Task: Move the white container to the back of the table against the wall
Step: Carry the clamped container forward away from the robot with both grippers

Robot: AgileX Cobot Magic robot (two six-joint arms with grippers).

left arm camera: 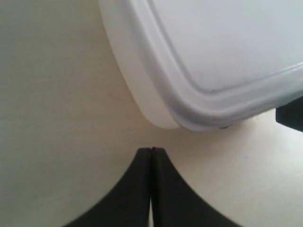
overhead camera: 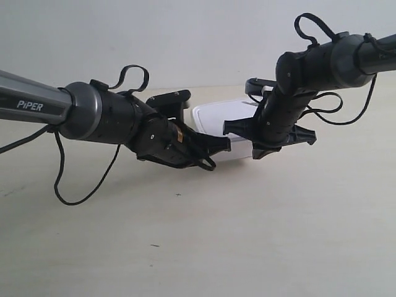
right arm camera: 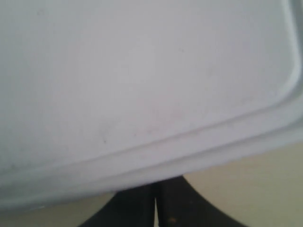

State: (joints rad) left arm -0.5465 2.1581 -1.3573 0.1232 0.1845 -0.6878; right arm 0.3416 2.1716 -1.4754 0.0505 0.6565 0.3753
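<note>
The white container [overhead camera: 216, 117] lies flat on the table [overhead camera: 185, 241], a short way in front of the wall [overhead camera: 185, 37]. Its lid is on. In the left wrist view my left gripper [left arm camera: 151, 149] is shut and empty, its tips just short of a rounded corner of the container [left arm camera: 199, 61]. In the exterior view it is the gripper [overhead camera: 224, 145] of the arm at the exterior view's left. My right gripper [right arm camera: 155, 185] is shut too, pressed against the container [right arm camera: 142, 85], with its tips hidden under the lid's rim. In the exterior view it [overhead camera: 229, 127] reaches in from the right.
Black cables [overhead camera: 80, 185] hang in loops from both arms. The right gripper's dark finger [left arm camera: 291, 113] shows at the edge of the left wrist view, beside the container. A strip of bare table [overhead camera: 204, 93] lies between container and wall.
</note>
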